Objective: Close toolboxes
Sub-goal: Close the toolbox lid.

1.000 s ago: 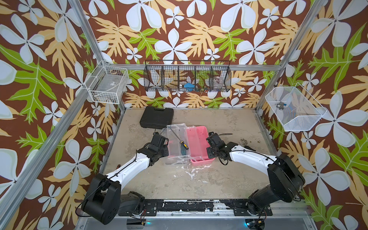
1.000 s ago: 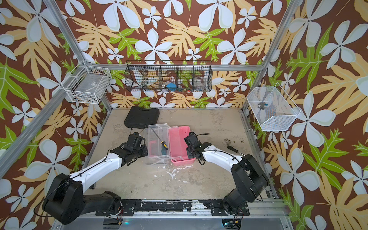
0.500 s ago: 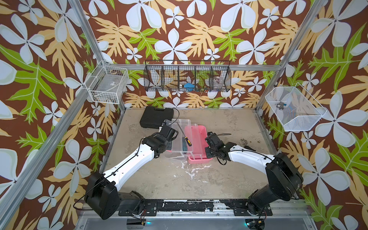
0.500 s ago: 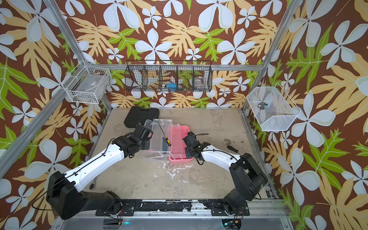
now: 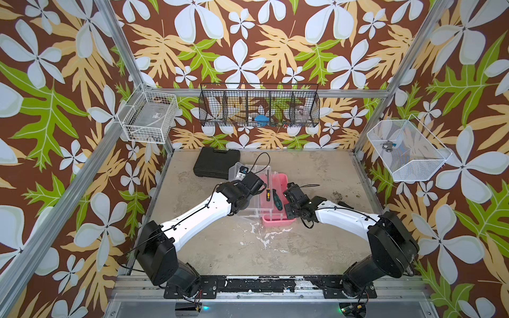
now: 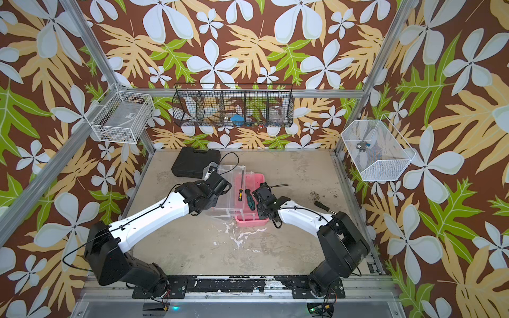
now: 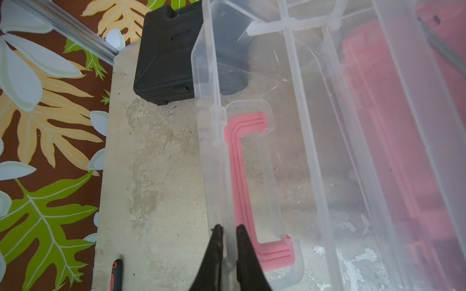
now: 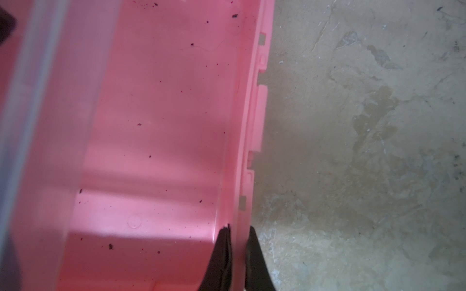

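Mid-table, the pink plastic toolbox base (image 5: 276, 217) is lying open. Only the wrist views are showing the grips: the left gripper (image 7: 228, 228) is pinching the raised clear lid's rim (image 7: 214, 161), the right gripper (image 8: 238, 230) is clamping the base wall. No writing is legible. The beige tabletop (image 5: 316, 242) is looking stained.

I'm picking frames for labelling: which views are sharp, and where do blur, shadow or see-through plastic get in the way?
Both top views: evenly lit and sharp. Left wrist view: the clear lid looks hazy, the pink base smeared behind it; the left gripper is soft. Right wrist view: the base's near edge blurs, a shadow band crosses it; the right gripper is soft.
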Robot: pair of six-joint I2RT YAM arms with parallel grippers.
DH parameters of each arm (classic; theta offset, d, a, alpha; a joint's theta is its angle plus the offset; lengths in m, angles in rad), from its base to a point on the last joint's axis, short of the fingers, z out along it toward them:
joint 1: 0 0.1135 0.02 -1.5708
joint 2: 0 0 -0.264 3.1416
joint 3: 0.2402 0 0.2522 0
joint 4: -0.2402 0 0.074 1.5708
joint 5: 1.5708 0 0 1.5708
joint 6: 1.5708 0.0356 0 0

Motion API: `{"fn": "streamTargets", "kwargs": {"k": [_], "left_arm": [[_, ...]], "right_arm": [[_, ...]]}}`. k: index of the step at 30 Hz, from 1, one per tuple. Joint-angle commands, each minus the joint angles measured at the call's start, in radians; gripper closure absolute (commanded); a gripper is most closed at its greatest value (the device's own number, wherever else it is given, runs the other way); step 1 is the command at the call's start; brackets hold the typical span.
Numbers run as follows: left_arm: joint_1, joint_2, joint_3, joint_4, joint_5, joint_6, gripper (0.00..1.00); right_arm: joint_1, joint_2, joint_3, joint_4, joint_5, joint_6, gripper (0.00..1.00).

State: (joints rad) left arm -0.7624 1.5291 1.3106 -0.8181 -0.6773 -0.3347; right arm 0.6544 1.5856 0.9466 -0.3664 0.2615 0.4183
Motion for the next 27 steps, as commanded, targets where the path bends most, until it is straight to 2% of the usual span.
{"fn": "streamTargets", "kwargs": {"k": [1,10,16,18,21,27], "left_arm": [[-0.044,0.039,0.058,-0.032,0.020,0.094,1.00],[-0.147,0.180,0.195,-0.077,-0.021,0.102,1.00],[-0.169,0.212,0.227,-0.114,-0.053,0.111,1.00],[-0.173,0.214,0.231,-0.123,-0.059,0.114,1.00],[-0.176,0.214,0.232,-0.137,-0.070,0.114,1.00],[-0.192,0.215,0.241,-0.168,-0.086,0.107,1.00]], "right_arm": [[0.005,0.005,0.003,-0.061,0.025,-0.085,1.00],[0.008,-0.023,-0.020,-0.031,-0.038,-0.067,0.98],[0.006,-0.094,-0.063,0.032,-0.130,-0.053,0.56],[0.000,-0.129,-0.096,0.082,-0.189,-0.053,0.47],[-0.032,-0.197,-0.163,0.173,-0.318,-0.035,0.39],[-0.121,-0.332,-0.281,0.338,-0.539,0.003,0.32]]}}
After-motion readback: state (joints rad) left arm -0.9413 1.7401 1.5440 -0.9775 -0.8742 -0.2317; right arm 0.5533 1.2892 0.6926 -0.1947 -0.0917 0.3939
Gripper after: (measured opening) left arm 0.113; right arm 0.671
